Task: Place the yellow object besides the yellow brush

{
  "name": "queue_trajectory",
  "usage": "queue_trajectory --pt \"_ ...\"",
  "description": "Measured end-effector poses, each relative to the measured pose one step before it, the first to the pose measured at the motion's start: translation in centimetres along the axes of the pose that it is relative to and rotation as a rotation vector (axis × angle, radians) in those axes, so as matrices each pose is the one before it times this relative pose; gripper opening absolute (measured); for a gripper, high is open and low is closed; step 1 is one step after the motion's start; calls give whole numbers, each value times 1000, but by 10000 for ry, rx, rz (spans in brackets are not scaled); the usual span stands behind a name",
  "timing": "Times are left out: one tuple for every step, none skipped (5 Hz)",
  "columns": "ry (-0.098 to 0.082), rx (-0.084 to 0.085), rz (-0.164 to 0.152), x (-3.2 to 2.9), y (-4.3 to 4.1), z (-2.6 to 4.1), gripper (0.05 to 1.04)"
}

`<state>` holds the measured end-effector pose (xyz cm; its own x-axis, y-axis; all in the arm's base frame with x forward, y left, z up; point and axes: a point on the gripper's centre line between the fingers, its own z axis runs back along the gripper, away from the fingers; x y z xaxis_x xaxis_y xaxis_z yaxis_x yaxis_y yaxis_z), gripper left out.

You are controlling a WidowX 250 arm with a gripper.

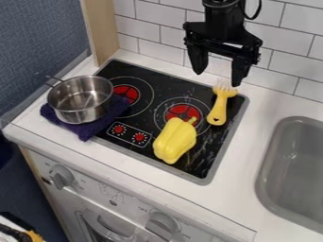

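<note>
Hovering with the black two-finger gripper (217,78), fingertips apart, near the glossy black stovetop's (161,84) back edge; showing a yellow plastic bell pepper (174,141) toward front right, a yellow brush (217,111) at back right.

Robot arm (225,21) is black throughout. Directly above the claw (217,79), the wrist section is blocky, with a rounded part at its top. A thin black cable (259,8) curves out beside this section. The claw has a broad, angular crosspiece (217,41) and two thick black fingers (199,59), narrower at the tips; small knobby projections edge one side.
</note>
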<state>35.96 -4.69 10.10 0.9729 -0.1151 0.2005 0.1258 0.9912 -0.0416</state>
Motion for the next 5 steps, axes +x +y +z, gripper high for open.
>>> queue_trajectory --pt "306 -2 44 -460 38 -942 1001" --pt "637 251 -175 -2252 462 -1345 1001" --pt "269 231 -104 -1993 613 64 1001" --pt "326 -154 95 -2407 1137 -366 1001" --pt "406 52 -149 -1236 -129 -792 1001"
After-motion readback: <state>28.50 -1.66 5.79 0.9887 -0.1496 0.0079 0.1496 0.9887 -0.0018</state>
